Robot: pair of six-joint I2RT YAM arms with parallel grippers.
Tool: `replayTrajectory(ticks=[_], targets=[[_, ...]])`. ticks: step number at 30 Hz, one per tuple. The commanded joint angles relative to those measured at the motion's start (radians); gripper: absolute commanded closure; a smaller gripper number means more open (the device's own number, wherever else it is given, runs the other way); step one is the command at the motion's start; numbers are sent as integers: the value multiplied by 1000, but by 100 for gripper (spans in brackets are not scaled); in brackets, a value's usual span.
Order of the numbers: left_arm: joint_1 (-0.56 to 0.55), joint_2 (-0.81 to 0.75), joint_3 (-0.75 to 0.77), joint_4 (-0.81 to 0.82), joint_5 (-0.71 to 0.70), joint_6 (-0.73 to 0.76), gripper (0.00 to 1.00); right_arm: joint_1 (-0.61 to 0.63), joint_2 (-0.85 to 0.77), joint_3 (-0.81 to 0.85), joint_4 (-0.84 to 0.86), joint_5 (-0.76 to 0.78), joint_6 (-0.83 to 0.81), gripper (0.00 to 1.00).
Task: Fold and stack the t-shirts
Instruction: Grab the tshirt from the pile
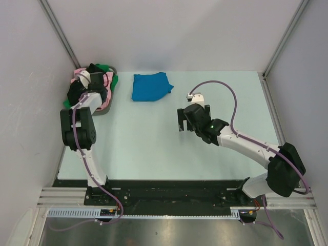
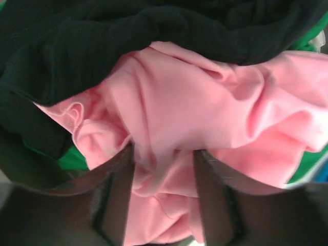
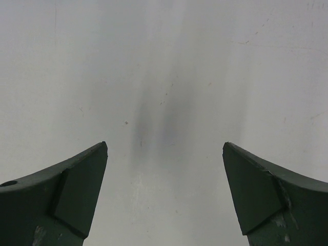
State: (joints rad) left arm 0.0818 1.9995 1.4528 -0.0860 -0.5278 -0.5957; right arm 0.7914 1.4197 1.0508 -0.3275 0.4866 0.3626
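The big pale table [image 1: 154, 148] lies right under the right gripper [image 3: 165, 148]. That gripper hangs a little above it with its two fingers spread wide and nothing between them. There is bare table on every side of it, so it has lots of room to move. I think it waits there, ready to help with a shirt that comes out onto the table.

The bright blue t-shirt [image 1: 150, 87] lies beyond the right gripper and off to its left, well apart from it. It looks folded already and lies flat. It could be the bottom of the stack.

The grey basket [image 1: 105, 111] sits under the left gripper [image 2: 164, 154], close to the side wall, so there is little room on that side. The other shirts lie in it in a messy heap.

The pink t-shirt [image 2: 205, 113] is right at the left gripper's tips. A bunched fold of it sits between the two fingers [image 2: 120, 200], which stand one on each side. I cannot tell if they squeeze it. The black t-shirt [image 2: 77, 46] lies just past the tips, over the pink one's far edge. It may drag along if the pink one is pulled. The green t-shirt [image 2: 69, 159] peeks out beside and below them
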Motion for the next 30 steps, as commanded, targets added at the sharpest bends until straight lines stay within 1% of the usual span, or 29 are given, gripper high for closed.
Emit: replayTrajectory(ticks=[1, 2, 3, 4, 5, 7, 11, 12, 13, 14, 15, 16, 17, 18, 19, 21, 22, 23, 25, 27, 30], targets=[[33, 5, 27, 46, 11, -6, 58, -4, 16, 3, 47, -22, -1, 0], [36, -1, 20, 45, 18, -4, 66, -4, 21, 3, 45, -22, 1, 0], [36, -4, 15, 45, 25, -6, 86, -4, 24, 3, 45, -28, 2, 0], [41, -10, 8, 45, 28, -9, 97, -4, 24, 3, 47, -29, 7, 0], [42, -31, -12, 43, 31, -10, 100, -1, 25, 3, 47, -34, 7, 0], [44, -70, -51, 67, 40, -18, 100, -1, 24, 3, 50, -42, 13, 0], [41, -204, -213, 106, 81, -88, 100, 6, 5, 3, 51, -62, 33, 0], [42, -281, -251, 114, 95, -111, 100, 9, -1, 3, 53, -65, 36, 0], [42, -319, -294, 124, 113, -163, 100, 14, -16, 3, 50, -66, 39, 0], [38, -367, -380, 138, 149, -183, 100, 25, -27, 3, 47, -68, 44, 0], [33, -408, -419, 147, 160, -203, 100, 28, -37, 3, 44, -74, 52, 0], [17, -485, -449, 147, 170, -225, 100, 32, -57, 3, 38, -74, 56, 0], [3, -519, -483, 132, 178, -230, 100, 43, -68, 3, 33, -75, 61, 0], [-11, -551, -496, 103, 189, -234, 100, 48, -77, 3, 21, -74, 71, 0], [-43, -626, -506, 100, 198, -221, 100, 54, -87, 3, 12, -71, 76, 0], [-74, -701, -523, 62, 209, -213, 100, 71, -111, 3, -20, -56, 94, 0], [-115, -735, -528, 60, 225, -205, 100, 74, -123, 3, -34, -49, 111, 0], [-129, -808, -532, 60, 241, -204, 100, 78, -139, 3, -48, -39, 122, 0], [-161, -864, -531, 81, 343, -194, 100, 92, -165, 2, -97, 3, 151, 0], [-191, -926, -499, 81, 432, -176, 100, 95, -209, -2, -139, 52, 171, 0], [-276, -962, -425, 78, 515, -133, 100, 94, -287, -2, -194, 124, 199, 0]])
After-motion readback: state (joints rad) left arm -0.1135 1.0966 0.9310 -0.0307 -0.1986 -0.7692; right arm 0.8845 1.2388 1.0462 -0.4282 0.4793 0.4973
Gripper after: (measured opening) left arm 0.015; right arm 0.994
